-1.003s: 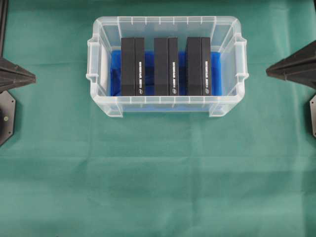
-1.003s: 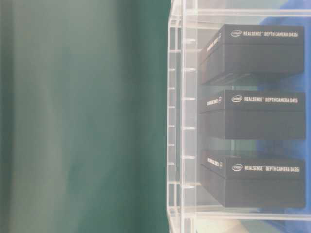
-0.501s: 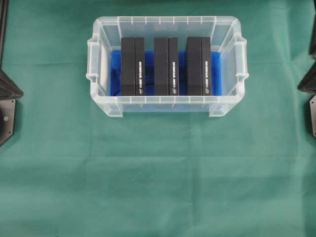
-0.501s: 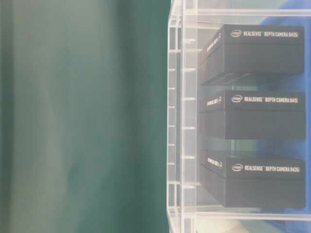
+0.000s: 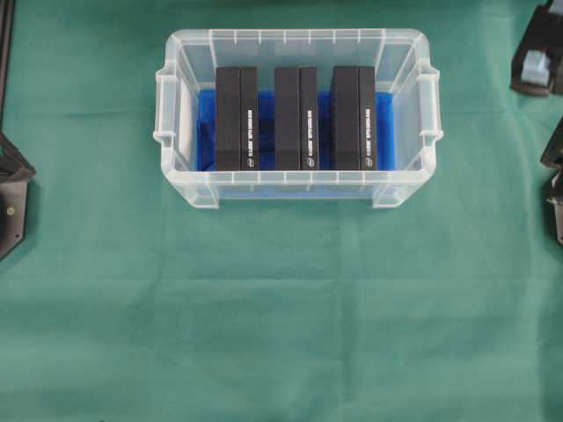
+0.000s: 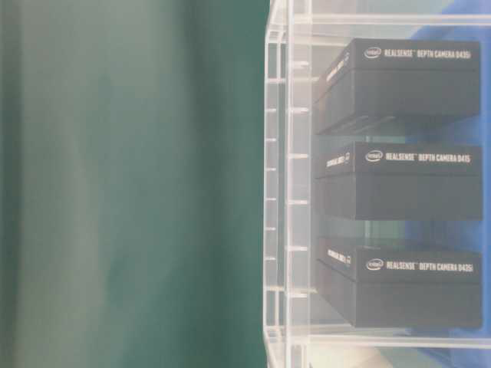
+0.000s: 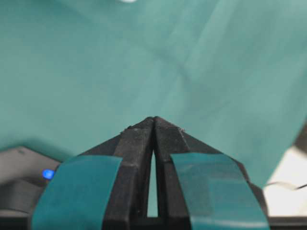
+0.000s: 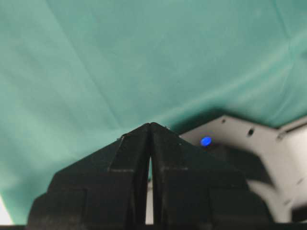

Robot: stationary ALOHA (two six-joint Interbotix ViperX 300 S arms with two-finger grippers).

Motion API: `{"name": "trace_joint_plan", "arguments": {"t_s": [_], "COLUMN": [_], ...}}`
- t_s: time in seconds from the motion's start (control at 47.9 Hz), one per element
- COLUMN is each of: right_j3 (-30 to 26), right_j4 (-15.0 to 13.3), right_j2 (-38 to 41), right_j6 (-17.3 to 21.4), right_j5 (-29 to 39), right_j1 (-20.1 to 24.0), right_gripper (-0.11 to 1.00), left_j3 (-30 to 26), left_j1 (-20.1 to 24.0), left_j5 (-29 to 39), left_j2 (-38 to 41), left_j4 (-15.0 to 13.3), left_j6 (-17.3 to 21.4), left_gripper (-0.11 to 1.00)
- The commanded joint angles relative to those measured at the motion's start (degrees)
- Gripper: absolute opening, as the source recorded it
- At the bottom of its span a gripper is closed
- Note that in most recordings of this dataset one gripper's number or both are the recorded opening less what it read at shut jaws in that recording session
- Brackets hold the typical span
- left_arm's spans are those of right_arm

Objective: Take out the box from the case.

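Case: the clear plastic bin (image 5: 297, 189) sits on the green cloth (image 5: 281, 308) toward the far side of the table, roughly centred between the two arms; ribbed rim, a handle on each short side, blue lining (image 5: 385, 132) on the floor.
Boxes: three black boxes stand on edge inside the case, side by side in a row, with narrow gaps between them: the left box (image 5: 237, 119), the middle box (image 5: 295, 119), the right box (image 5: 354, 119).
Lettering: through the case wall (image 6: 278, 192) in the table-level view, white print on the boxes reads "RealSense Depth Camera", one box (image 6: 406, 180) marked D415, the other two D435i.
Left gripper (image 7: 153, 120): fingertips pressed together, nothing between them, pointing down at bare green cloth; green tape on both fingers (image 7: 76, 191).
Right gripper (image 8: 150, 125): fingertips likewise closed against each other and empty, over the cloth, with a grey base plate (image 8: 240, 139) and a small blue light (image 8: 206, 141) just beyond.
Arms: in the overhead view only dark parts show at the left edge (image 5: 13, 189) and right edge (image 5: 538, 57), well apart from the case.
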Motion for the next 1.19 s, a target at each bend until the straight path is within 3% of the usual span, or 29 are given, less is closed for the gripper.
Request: {"name": "trace_joint_plan", "arguments": {"t_s": [0.0, 0.042, 0.209, 0.293, 0.376, 0.69, 0.919, 1.066, 1.17], "right_j3": [-1.8, -1.8, -1.8, -1.9, -1.8, -1.9, -1.9, -1.9, -1.9], "right_j4": [-0.1, -0.2, -0.7, -0.7, -1.1, -3.1, -6.3, -7.0, -7.2], "right_j2": [0.0, 0.0, -0.1, -0.1, -0.1, 0.2, 0.2, 0.2, 0.3], "right_j6": [6.3, 11.8, 26.6, 33.7, 37.4, 38.3, 37.1, 33.3, 30.6], "right_j5": [0.9, 0.9, 1.1, 1.5, 1.8, 2.3, 2.0, 1.5, 0.4], "right_j1": [-0.6, -1.3, -1.9, -1.9, -1.9, -2.3, -6.9, -12.1, -15.3], "right_gripper": [0.0, 0.0, 0.0, 0.0, 0.0, 0.0, 0.0, 0.0, 0.0], "left_j3": [-2.1, -2.3, -2.8, -3.4, -3.5, -3.6, -3.9, -4.1, -4.5], "left_j1": [-0.3, -0.3, -0.3, -0.2, -0.1, 1.3, 10.3, 17.1, 20.9], "left_j5": [0.3, 0.8, 4.9, 7.1, 7.6, 7.6, 8.0, 8.1, 8.0], "left_j2": [0.3, 0.4, 1.8, 2.6, 2.7, 3.1, 4.1, 4.9, 5.7], "left_j4": [0.0, 0.0, 0.1, 0.1, 0.1, 0.3, 0.4, 0.5, 0.4], "left_j6": [-5.4, -9.2, -24.1, -29.6, -32.3, -33.1, -30.1, -24.0, -23.1], "left_gripper": [0.02, 0.02, 0.02, 0.02, 0.02, 0.02, 0.02, 0.02, 0.02]}}
